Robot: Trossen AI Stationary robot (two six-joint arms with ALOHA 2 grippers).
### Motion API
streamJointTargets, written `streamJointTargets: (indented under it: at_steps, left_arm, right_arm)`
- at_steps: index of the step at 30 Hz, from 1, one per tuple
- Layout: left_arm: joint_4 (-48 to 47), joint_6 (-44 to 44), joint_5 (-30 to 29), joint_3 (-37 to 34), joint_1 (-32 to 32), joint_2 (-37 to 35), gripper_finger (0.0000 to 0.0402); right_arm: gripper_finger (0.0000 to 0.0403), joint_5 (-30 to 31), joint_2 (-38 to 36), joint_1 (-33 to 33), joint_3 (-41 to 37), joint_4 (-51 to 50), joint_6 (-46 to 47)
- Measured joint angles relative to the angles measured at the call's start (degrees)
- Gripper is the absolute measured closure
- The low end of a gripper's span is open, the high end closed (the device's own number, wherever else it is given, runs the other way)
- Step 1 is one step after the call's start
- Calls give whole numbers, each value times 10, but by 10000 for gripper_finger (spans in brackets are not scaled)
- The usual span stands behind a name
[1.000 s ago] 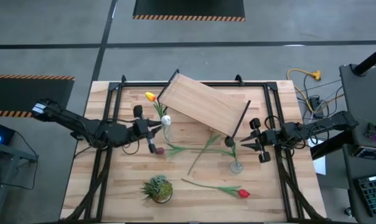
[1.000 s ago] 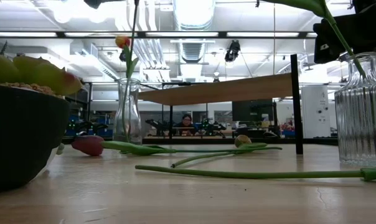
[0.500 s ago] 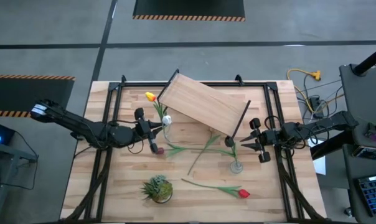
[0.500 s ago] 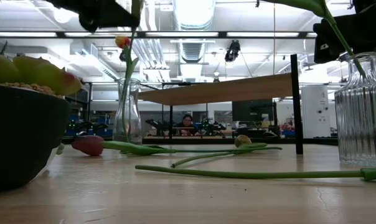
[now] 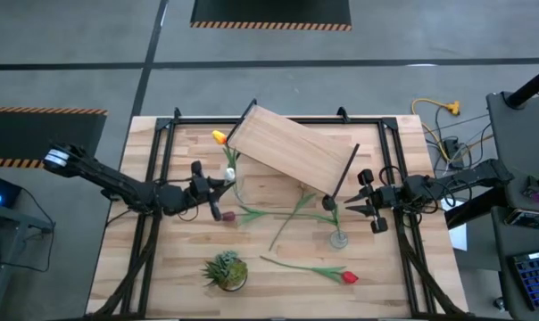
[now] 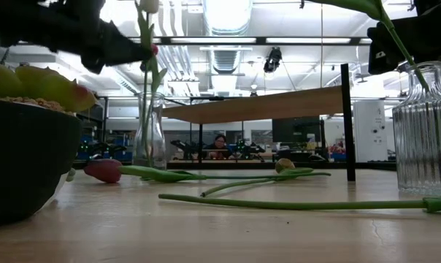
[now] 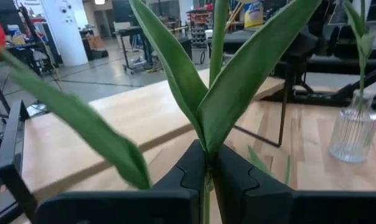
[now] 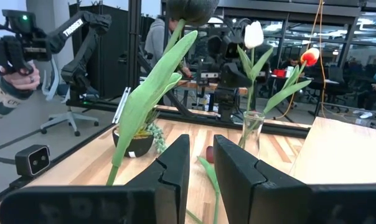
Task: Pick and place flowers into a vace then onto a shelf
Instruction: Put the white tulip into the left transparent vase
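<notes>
Left tool clamps a white tulip stem, seemingly over the vase beside the shelf edge.

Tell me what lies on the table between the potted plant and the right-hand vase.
In the high view, a red tulip lies between the potted plant and the vase.

Grey concrete floor with dark seams, orange-and-black hazard-striped mat beyond the tabletop's far edge, yellow cable near its far right corner, ceiling ducts and bright lights, a person seated at distant benches
</notes>
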Motion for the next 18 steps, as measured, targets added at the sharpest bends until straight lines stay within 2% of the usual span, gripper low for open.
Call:
streamJointTargets:
  at_steps: [10, 18]
  left_arm:
    - [1, -29, -1, -27, 0, 0, 388]
    - [1, -30, -7, -22, 0, -1, 325]
  right_arm:
    - [339, 0, 0, 0, 0, 0, 0]
    - [339, 0, 0, 0, 0, 0, 0]
